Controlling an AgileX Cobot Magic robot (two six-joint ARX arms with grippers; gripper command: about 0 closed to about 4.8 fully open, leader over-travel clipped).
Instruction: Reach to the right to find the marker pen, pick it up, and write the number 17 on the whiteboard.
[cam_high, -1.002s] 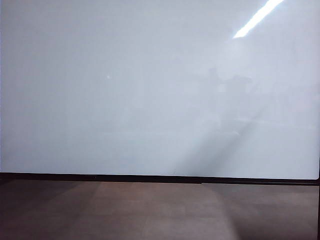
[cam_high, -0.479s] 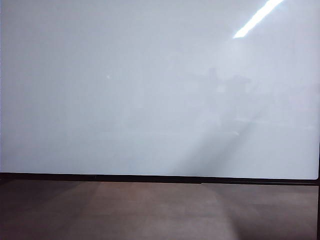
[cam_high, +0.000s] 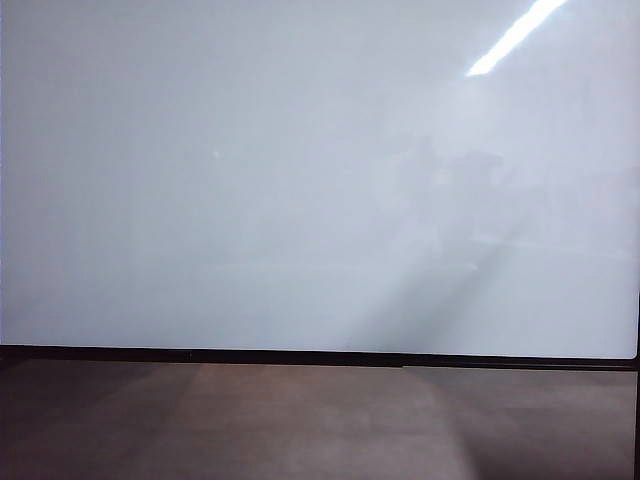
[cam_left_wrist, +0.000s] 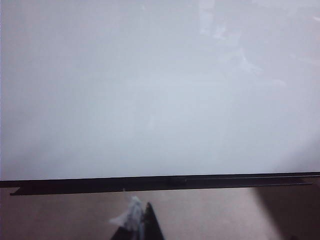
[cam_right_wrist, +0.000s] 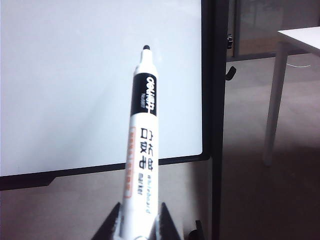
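Note:
The whiteboard (cam_high: 250, 200) is a big glossy white panel with a thin black frame, and it fills most of the exterior view; neither gripper shows there. My right gripper (cam_right_wrist: 140, 205) is shut on the marker pen (cam_right_wrist: 142, 130), a white barrel with a black band. Its bare black tip (cam_right_wrist: 146, 48) points toward the whiteboard (cam_right_wrist: 75, 85) near the board's right edge, without touching. My left gripper (cam_left_wrist: 137, 220) sits low in front of the whiteboard (cam_left_wrist: 150, 90), its dark fingers close together with nothing between them.
A brown matte surface (cam_high: 300, 420) runs below the board's black bottom edge (cam_high: 300, 356). In the right wrist view a black upright post (cam_right_wrist: 217, 100) borders the board. Beyond it stands a white table (cam_right_wrist: 300, 37) on a pale leg (cam_right_wrist: 274, 110).

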